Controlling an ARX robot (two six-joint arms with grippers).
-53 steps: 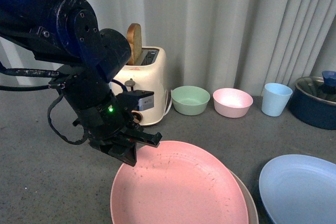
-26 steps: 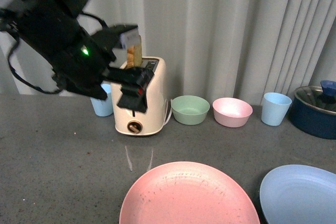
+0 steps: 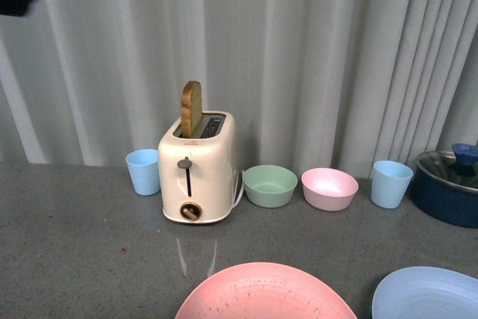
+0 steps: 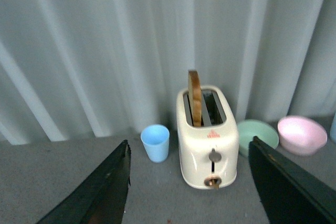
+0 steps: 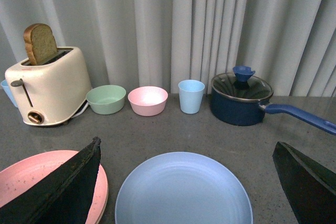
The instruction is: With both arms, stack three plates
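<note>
One pale pleated curtain [image 3: 336, 50] spans the back of the scene. One grey speckled tabletop [image 3: 75, 244]. Three plates lie flat at its near edge: pink plate on top of another plate [image 3: 265, 293], with the light blue plate [image 5: 184, 192] just to its right. Along the curtain stand:
- dark blue lidded saucepan [image 5: 239, 100]
- cream toaster [image 3: 198, 177] with bread slice [image 3: 191, 108]
- green bowl [image 3: 269, 184]
- pink bowl [image 3: 329, 188]
- blue cup [image 3: 143, 171]
- second blue cup [image 3: 391, 183]

Left gripper [image 4: 189, 140] and right gripper [image 5: 186, 142]: fingers spread wide, nothing held.
</note>
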